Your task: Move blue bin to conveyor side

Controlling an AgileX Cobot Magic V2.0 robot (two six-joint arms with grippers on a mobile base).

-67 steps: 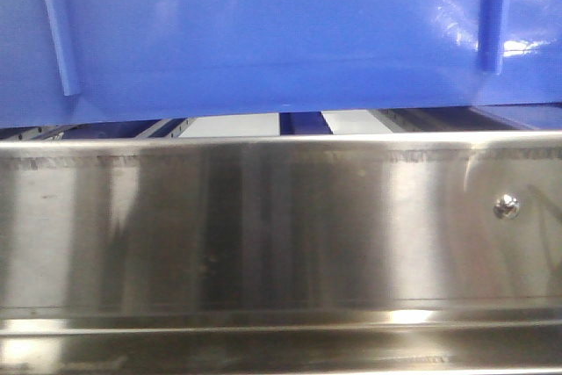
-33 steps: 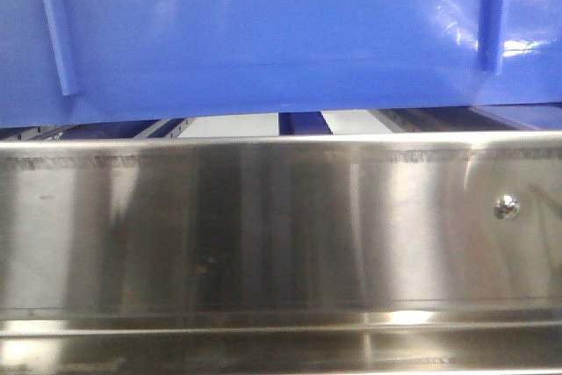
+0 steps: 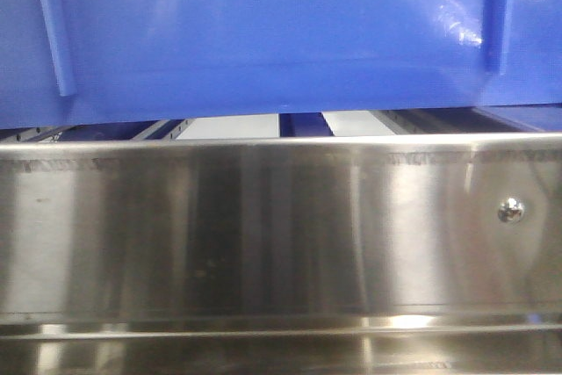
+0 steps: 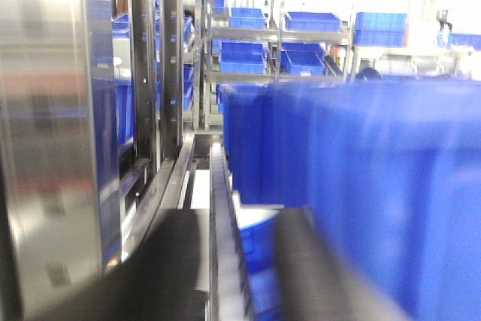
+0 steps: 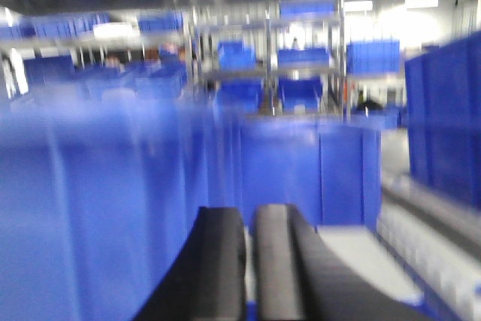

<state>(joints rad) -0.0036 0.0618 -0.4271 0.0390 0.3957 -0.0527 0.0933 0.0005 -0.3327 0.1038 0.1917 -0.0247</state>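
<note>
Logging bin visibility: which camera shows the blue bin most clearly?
The exterior front-facing view: the blue bin is sharp there, its lower wall and ribs showing above the steel rail. Both wrist views show only motion-blurred blue walls among several bins. I cannot tell which one is it.

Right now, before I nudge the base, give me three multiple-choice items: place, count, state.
1. In the front view, the screw sits on the steel rail at its: A left end, B middle, C right end.
2. Count of vertical ribs showing on the blue bin there: A two, B four, C none.
3. The right gripper is: A spread wide, B nearly shut, C out of view.
Answers: C, it shines near the right edge; A, one at each side; B, only a slit parts its fingers.
</note>
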